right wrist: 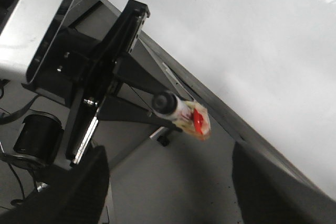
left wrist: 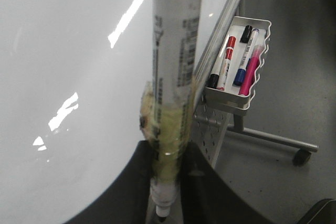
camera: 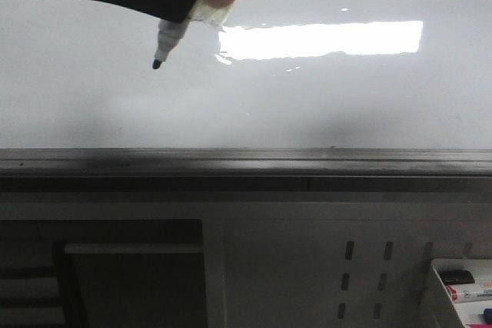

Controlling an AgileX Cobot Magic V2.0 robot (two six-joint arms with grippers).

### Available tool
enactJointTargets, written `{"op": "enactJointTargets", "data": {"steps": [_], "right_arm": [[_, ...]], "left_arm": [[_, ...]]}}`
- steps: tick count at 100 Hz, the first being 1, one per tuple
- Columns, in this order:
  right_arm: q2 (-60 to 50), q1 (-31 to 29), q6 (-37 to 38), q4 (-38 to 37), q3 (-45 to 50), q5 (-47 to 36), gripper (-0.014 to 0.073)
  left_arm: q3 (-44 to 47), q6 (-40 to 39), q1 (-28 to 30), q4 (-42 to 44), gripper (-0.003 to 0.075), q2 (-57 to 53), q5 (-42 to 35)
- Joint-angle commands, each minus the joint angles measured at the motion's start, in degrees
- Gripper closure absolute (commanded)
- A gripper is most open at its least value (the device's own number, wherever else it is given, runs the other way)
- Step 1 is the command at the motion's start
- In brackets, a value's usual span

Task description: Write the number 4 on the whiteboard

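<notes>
The whiteboard (camera: 323,105) fills the upper front view, glossy and blank, with a grey edge strip (camera: 246,160) below it. No number 4 shows on it. My left gripper (camera: 196,1) reaches in from the upper left, shut on a white marker (camera: 171,36) wrapped in yellowish tape. Its black tip (camera: 157,63) points down-left at the board; I cannot tell whether it touches. In the left wrist view the marker (left wrist: 176,72) sits between my left gripper's (left wrist: 170,182) dark fingers, beside the whiteboard (left wrist: 63,51). My right gripper (right wrist: 170,198) is open, empty and off the whiteboard (right wrist: 252,40), facing the marker (right wrist: 181,111).
A bright rectangular light reflection (camera: 323,39) lies on the board right of the marker. A grey perforated panel (camera: 361,278) hangs below the edge strip. A white tray (left wrist: 239,95) with several spare markers hangs at the board's lower right, also showing in the front view (camera: 461,286).
</notes>
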Motion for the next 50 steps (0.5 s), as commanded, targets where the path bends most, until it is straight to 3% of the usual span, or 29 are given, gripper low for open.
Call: {"op": "enactJointTargets", "data": {"steps": [1, 21, 50], "right_arm": [[0.21, 0.88, -0.40, 1.89, -3.26, -1.50, 0.0146], [4.00, 1.24, 3.13, -3.76, -8.54, 0.72, 0.0146], [9.62, 1.24, 4.18, -5.91, -10.63, 6.20, 0.0146]], "left_arm": [[-3.41, -2.94, -1.60, 2.23, 0.0741, 0.32, -2.21], [-5.80, -10.90, -4.54, 12.70, 0.0741, 3.50, -2.21], [-8.66, -11.21, -5.45, 15.01, 0.0741, 6.43, -2.33]]}}
